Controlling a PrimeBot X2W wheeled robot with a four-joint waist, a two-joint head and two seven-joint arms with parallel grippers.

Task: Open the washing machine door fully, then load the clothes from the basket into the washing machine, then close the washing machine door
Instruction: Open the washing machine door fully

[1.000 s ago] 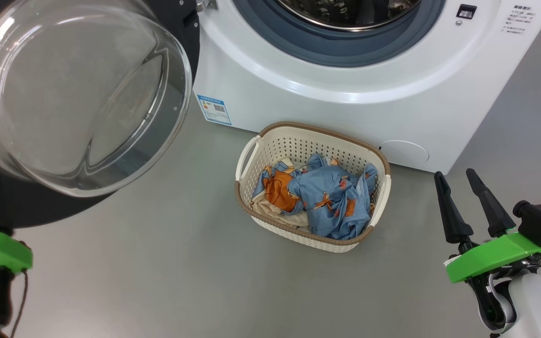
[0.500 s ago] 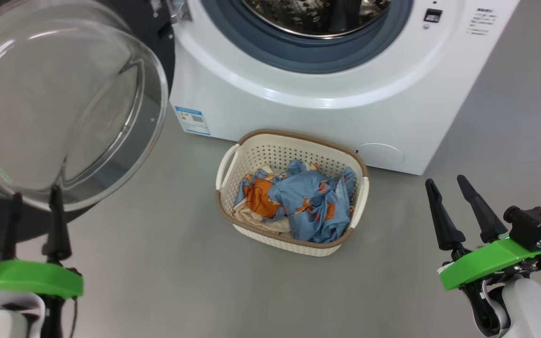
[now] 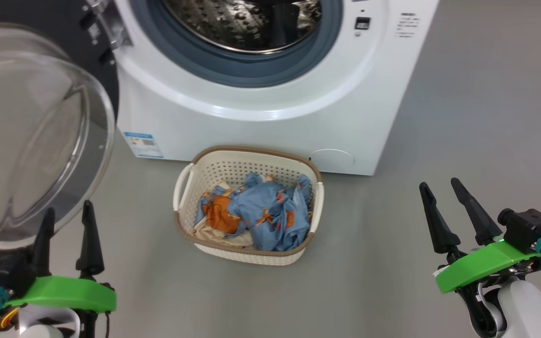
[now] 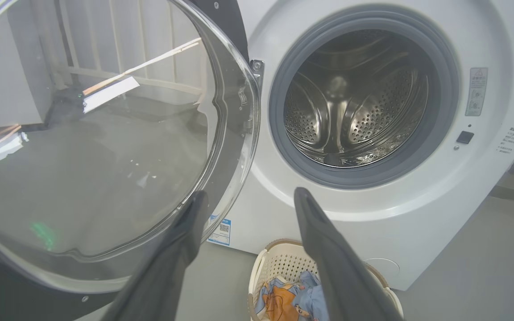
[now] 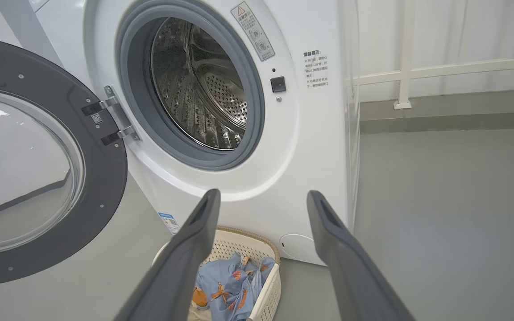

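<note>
Currently, I find the washing machine door (image 3: 26, 141) swung wide open to the left of the washing machine (image 3: 261, 126), with the steel drum (image 4: 350, 102) exposed. The basket (image 3: 251, 151) sits on the grey floor (image 3: 392, 263) just in front of the machine, with the clothes (image 3: 261, 213) heaped inside it. My left hand (image 3: 68, 209) is released, fingers spread, just below the door's glass bowl. My right hand (image 3: 438, 184) is likewise released, well apart from the basket.
</note>
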